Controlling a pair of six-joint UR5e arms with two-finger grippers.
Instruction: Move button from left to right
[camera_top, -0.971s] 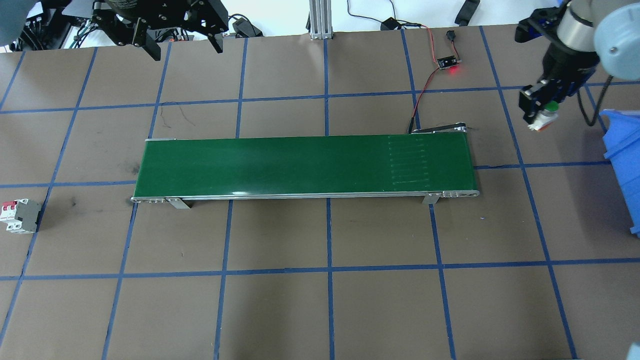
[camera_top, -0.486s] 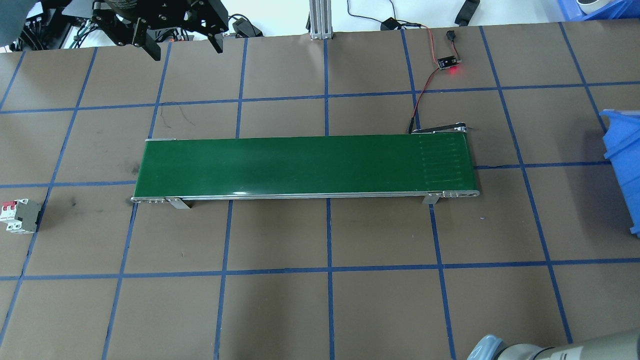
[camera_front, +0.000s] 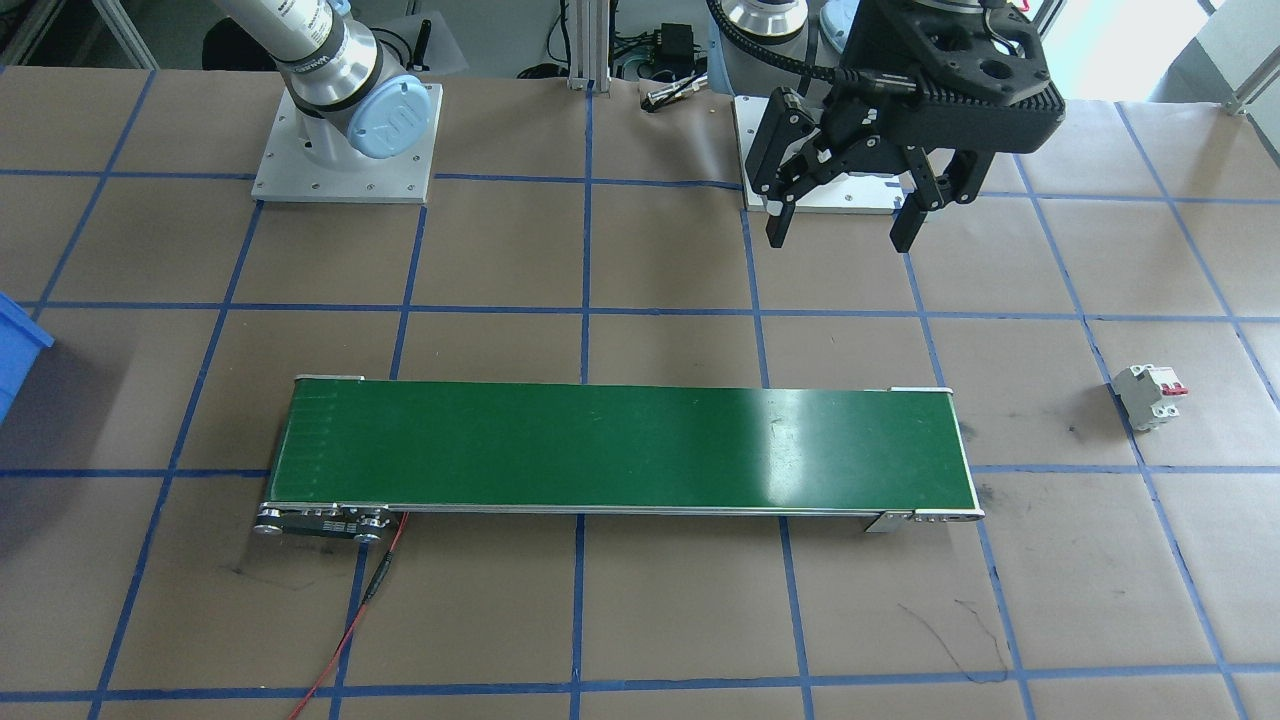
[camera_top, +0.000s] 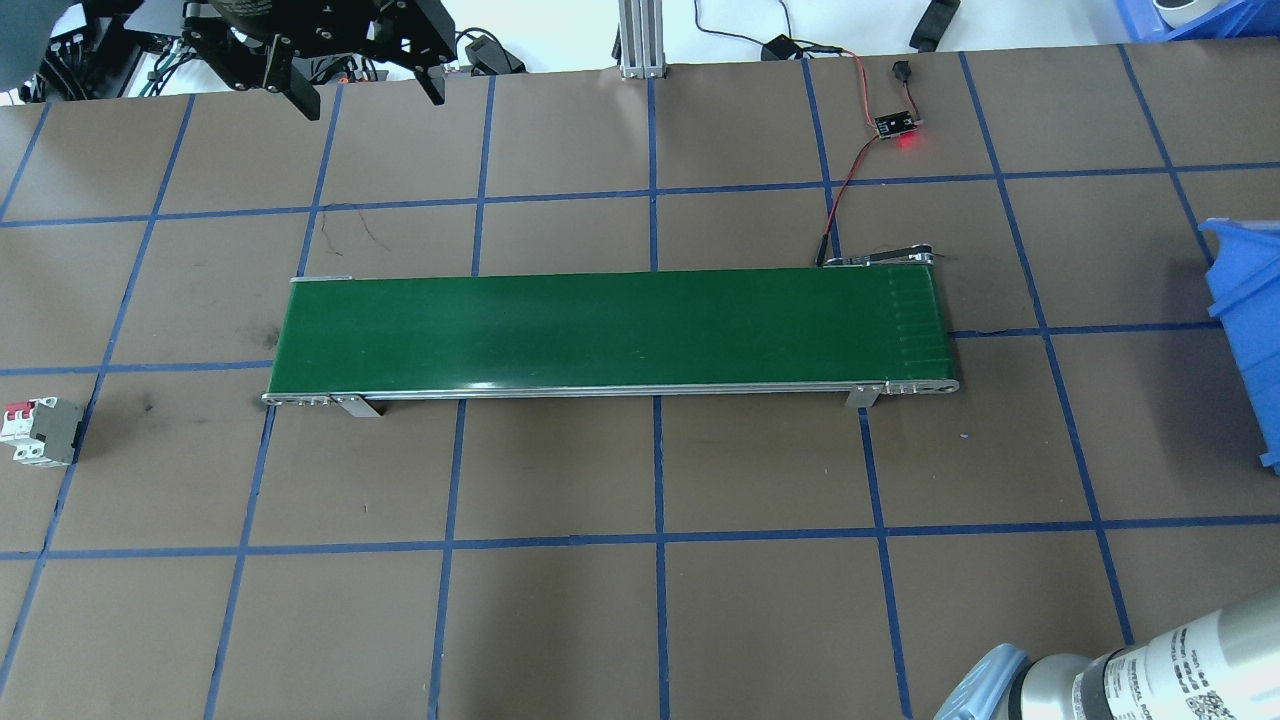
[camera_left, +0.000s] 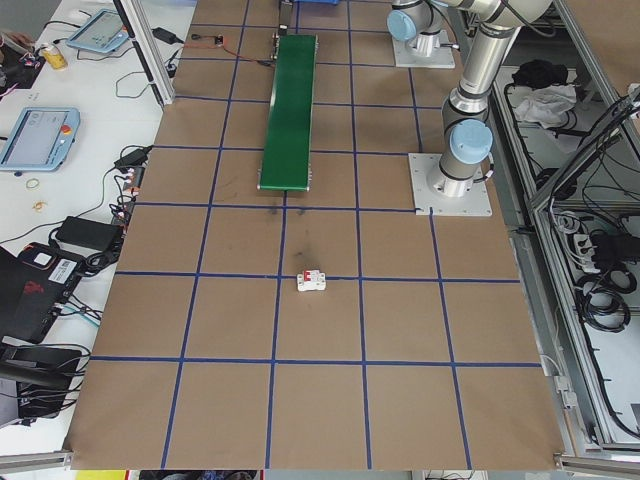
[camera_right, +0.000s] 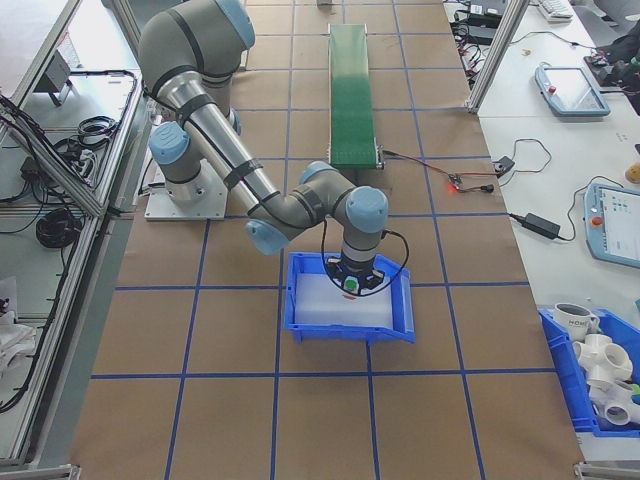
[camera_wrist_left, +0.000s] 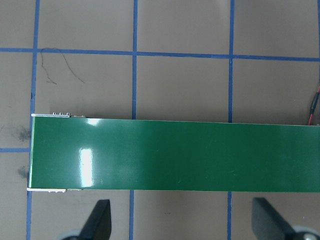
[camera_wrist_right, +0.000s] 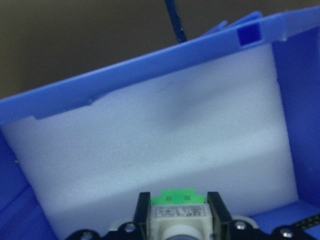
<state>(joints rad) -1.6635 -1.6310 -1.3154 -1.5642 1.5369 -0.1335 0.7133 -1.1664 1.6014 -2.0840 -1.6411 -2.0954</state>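
Two hands are dividing the work: the right hand (camera_wrist_right: 175, 220) is gripping the button (camera_wrist_right: 179, 212) over the blue bin's (camera_wrist_right: 125, 82) white foam lining, apparently for release there, while the left hand (camera_front: 845, 215) is hanging spread open behind the conveyor belt (camera_front: 620, 450).

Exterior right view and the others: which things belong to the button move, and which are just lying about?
Belongs to the job:
- button, gripped in the right end effector over the blue bin
- green belt, bare
- left end effector, open, back near its base

Lying about:
- circuit breaker
- handheld screen on the side bench
- white fittings
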